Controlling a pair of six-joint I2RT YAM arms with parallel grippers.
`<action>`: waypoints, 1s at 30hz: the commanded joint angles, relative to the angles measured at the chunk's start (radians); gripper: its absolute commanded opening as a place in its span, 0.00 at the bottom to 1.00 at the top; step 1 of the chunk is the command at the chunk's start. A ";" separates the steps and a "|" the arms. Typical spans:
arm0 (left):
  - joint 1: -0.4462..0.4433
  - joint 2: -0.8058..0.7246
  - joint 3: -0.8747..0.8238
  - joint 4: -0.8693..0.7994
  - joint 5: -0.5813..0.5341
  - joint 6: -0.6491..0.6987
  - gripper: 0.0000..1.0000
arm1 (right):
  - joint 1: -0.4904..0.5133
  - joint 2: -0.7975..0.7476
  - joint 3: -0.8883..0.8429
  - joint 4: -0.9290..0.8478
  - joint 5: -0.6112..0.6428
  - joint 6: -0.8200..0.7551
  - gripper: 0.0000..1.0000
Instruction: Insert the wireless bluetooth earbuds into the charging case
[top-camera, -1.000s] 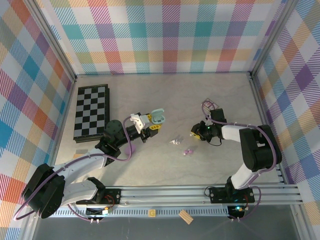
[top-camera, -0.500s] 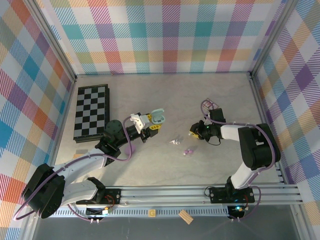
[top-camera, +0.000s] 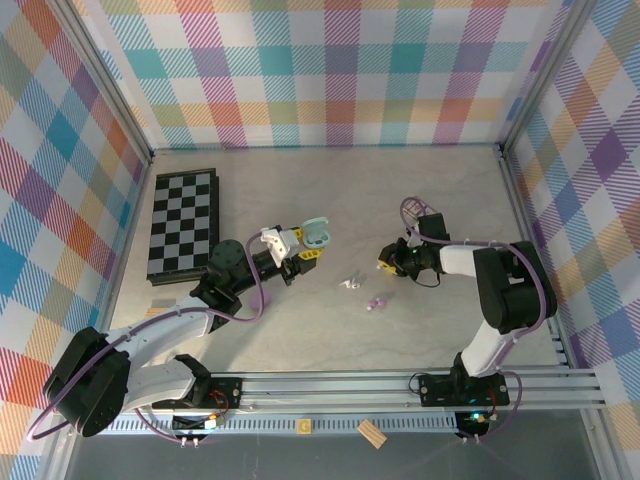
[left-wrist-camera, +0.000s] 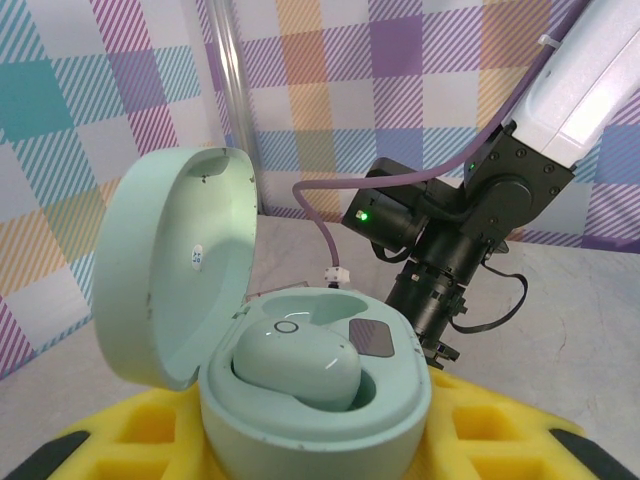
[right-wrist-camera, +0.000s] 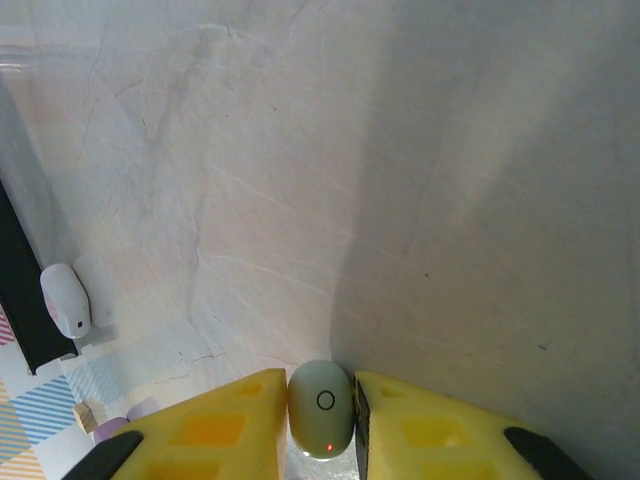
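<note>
Roughly half done, I judge: the left gripper (top-camera: 305, 243) clamps the open case (left-wrist-camera: 310, 425) between its fingers, 1 earbud (left-wrist-camera: 295, 365) seated, 1 pocket (left-wrist-camera: 372, 338) bare; the right gripper (top-camera: 385, 266) pinches a second earbud (right-wrist-camera: 321, 410) at its fingertips, well apart from the case; 2 loose earbuds (top-camera: 350, 284) lie between the grippers.

- Two grippers are working: one left gripper (top-camera: 306, 246) and one right gripper (right-wrist-camera: 320, 425).
- One charging case (left-wrist-camera: 160, 270), mint green, is standing open.
- Two mint earbuds are showing: the first mint earbud (left-wrist-camera: 295, 365) is lying inside the case, and the second mint earbud (right-wrist-camera: 320, 408) is sitting between the right fingers.
- Two more are lying loose on the table (top-camera: 300, 180): one whitish-silver earbud (top-camera: 350, 283) and one lilac earbud (top-camera: 377, 301).
- One checkerboard (top-camera: 183, 222) is lying flat.
- One wooden block (top-camera: 371, 433) is lying by the near rail.
</note>
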 joint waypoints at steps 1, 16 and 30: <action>-0.012 -0.007 0.022 0.001 0.008 0.015 0.37 | 0.009 0.043 0.009 -0.015 0.026 -0.030 0.24; -0.010 0.025 0.016 0.044 0.007 0.005 0.37 | 0.058 -0.259 0.036 -0.211 0.154 -0.190 0.20; 0.036 0.086 0.041 0.104 0.127 -0.094 0.37 | 0.161 -0.554 0.263 -0.433 -0.077 -0.405 0.18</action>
